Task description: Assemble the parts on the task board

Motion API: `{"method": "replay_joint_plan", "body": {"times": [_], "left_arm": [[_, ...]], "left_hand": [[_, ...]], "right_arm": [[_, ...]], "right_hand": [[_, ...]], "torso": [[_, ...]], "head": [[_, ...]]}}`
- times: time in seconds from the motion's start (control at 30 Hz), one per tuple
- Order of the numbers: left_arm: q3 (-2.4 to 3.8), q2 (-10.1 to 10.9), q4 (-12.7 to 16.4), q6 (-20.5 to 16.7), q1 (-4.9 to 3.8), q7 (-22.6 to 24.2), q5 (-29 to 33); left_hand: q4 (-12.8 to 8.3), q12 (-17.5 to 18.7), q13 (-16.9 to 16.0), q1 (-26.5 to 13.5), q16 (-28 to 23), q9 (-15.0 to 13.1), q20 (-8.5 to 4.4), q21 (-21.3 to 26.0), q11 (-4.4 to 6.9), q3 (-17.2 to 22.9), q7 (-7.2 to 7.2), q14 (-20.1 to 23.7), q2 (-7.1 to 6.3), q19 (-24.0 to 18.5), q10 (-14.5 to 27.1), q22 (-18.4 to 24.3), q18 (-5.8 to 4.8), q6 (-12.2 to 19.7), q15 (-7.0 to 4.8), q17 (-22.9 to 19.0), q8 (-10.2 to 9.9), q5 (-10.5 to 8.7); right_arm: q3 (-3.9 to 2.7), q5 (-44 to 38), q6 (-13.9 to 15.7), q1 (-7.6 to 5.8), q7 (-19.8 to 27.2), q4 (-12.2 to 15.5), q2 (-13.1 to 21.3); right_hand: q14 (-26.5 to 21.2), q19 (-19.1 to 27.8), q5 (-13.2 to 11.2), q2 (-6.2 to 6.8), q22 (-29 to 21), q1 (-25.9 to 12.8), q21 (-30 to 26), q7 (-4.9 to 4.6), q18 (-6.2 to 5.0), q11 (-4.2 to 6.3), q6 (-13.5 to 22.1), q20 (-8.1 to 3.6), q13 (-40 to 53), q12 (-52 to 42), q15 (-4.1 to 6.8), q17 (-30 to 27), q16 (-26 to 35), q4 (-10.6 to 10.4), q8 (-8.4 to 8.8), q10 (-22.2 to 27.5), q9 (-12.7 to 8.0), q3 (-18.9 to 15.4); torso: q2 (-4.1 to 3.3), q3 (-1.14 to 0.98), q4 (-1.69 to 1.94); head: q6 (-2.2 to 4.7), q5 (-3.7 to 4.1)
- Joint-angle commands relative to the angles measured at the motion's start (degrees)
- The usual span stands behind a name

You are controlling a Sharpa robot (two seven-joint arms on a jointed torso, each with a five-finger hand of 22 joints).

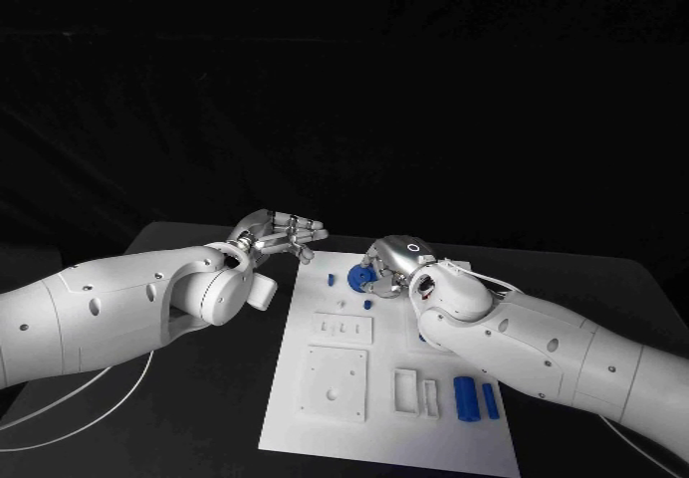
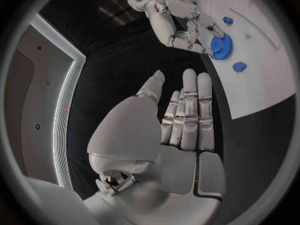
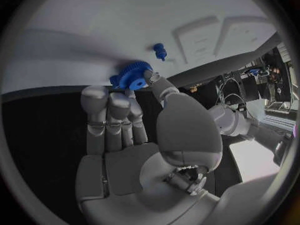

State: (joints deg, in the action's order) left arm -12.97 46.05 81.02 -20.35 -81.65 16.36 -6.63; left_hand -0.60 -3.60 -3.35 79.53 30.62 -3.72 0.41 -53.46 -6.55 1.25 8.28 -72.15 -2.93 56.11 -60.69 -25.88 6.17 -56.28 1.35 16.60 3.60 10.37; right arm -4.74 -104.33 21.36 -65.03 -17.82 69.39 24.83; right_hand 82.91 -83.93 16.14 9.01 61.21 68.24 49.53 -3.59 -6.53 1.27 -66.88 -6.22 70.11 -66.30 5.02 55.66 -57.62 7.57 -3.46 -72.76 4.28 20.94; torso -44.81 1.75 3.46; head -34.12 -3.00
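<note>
Two blue cylinders (image 1: 474,396) lie lower right on task board (image 1: 331,438). Right hand (image 1: 385,261) pinches blue gear (image 1: 362,276) at board's top edge; left hand (image 1: 280,236) hovers released. Suggest lowering gear squarely, no tilt.

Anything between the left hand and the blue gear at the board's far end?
A small blue peg; the right hand grips the blue gear at the task board's far end. The left hand hovers open off the board's edge, the peg between.
</note>
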Motion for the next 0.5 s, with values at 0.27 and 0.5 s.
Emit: {"method": "replay_joint_plan", "body": {"times": [0.27,0.5], "left_arm": [[0.04,-0.06,0.22,0.63,-0.08,0.41,0.06],[0.04,0.01,0.32,0.65,-0.08,0.43,0.06]], "left_hand": [[-0.34,0.11,-0.06,0.14,-0.23,-0.01,0.15,-0.27,-0.08,-0.07,0.03,-0.15,0.27,-0.11,0.4,0.08,1.0,0.25,0.18,-0.05,-0.03,0.22],[-0.62,0.1,-0.06,0.08,-0.23,-0.01,0.15,-0.5,-0.08,-0.02,0.02,-0.14,0.43,-0.19,0.43,0.33,1.02,0.25,0.17,-0.06,-0.03,1.12]], "right_arm": [[0.39,1.25,-1.94,0.17,0.65,-1.01,-0.48],[0.51,2.83,-2.63,0.17,0.93,-1.27,-0.57]], "right_hand": [[-0.19,-3.07,-2.72,0.15,-0.5,-1.7,-0.86,-1.76,-1.78,-1.01,4.75,0.64,-1.09,1.01,-0.6,-0.31,0.67,-5.09,-0.12,1.08,-0.52,-3.04],[-0.22,-3.05,-4.39,0.44,-0.81,-3.38,-1.06,-2.14,-2.13,-1.29,6.62,0.96,-1.71,1.05,-0.82,-0.56,0.8,-8.7,-0.17,1.46,-0.56,-2.12]], "torso": [[0.0,0.03,-0.07],[0.03,0.06,0.02]], "head": [[0.06,0.03],[-0.08,0.24]]}}
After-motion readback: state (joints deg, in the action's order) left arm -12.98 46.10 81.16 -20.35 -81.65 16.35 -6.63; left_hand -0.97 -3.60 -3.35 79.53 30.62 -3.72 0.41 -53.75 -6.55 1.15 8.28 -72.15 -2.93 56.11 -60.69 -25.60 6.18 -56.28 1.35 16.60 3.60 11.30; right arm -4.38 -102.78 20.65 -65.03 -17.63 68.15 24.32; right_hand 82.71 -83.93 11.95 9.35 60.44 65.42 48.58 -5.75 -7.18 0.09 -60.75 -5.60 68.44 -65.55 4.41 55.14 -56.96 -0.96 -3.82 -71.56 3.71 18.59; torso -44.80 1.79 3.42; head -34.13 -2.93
